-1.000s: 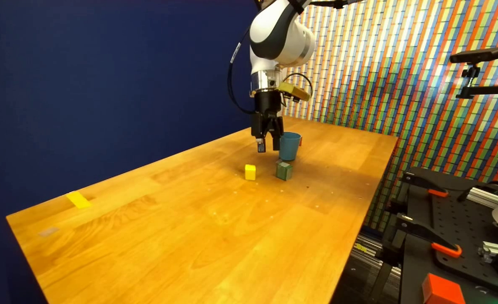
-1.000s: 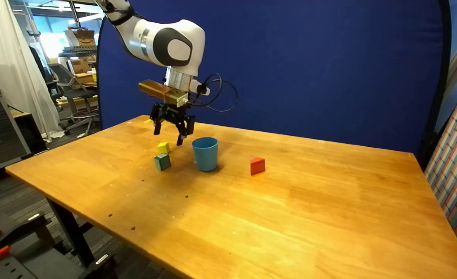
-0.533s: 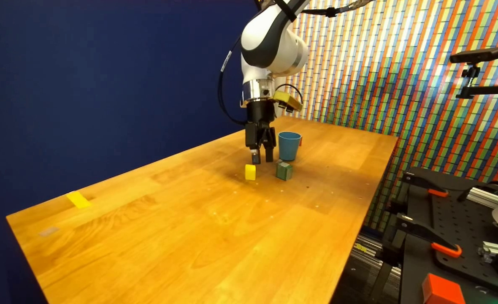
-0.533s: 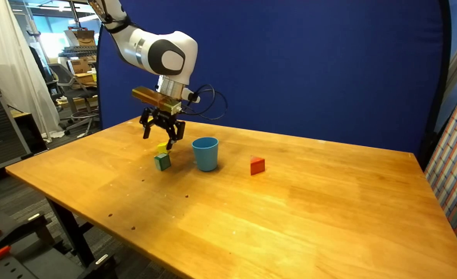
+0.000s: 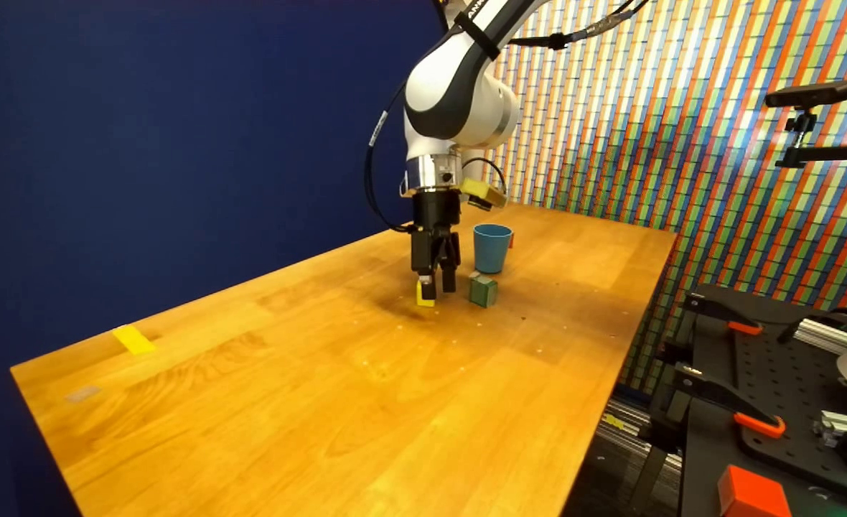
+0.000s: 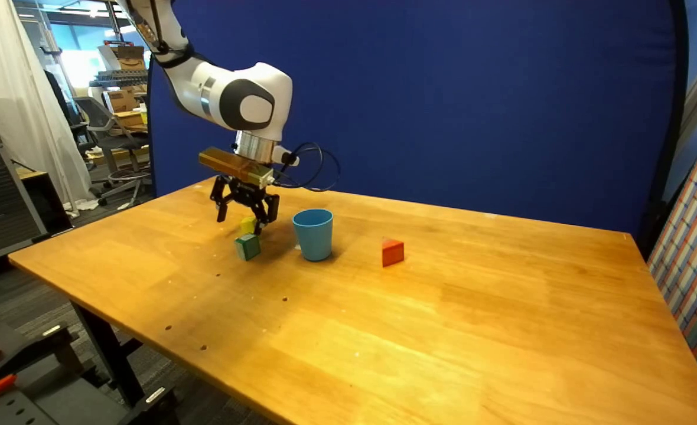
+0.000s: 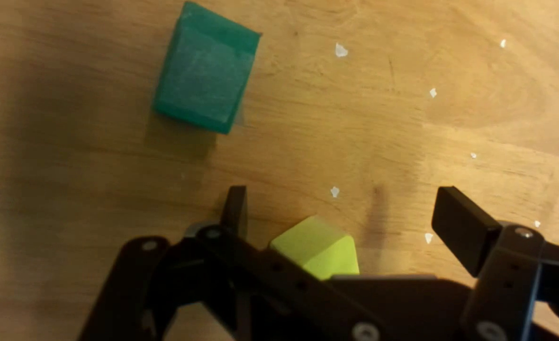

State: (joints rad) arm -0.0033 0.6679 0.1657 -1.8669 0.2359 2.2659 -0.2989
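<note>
In an exterior view, the claw point(image 5: 439, 286) is seen low over the wooden table point(image 5: 323, 402), jaws spread, nothing gripped. The yellow block point(image 5: 424, 303), resting on the table, is partly covered by one jaw; whether it is touched cannot be told.

In an exterior view, the same wide spread is shown, and the yellow block is partly hidden behind one jaw's tip. The green block point(image 6: 247, 247) is seen near it. The blue cup point(image 6: 314, 239) is stood upright off to the side, and the red block point(image 6: 393, 252) is placed beyond the cup, well apart from the claw.

In the wrist view, the yellow block is framed between the two jaws, closer to one than to the other, its lower part hidden by the claw's body. The green block is shown apart from it, outside the jaws.

Step in hand is judged to be lining up on the yellow block; no grip made yet. For the next move, a small centring shift seems called for, then a slight drop before the jaws are closed. The block could be nudged by the nearer jaw if that is rushed.
</note>
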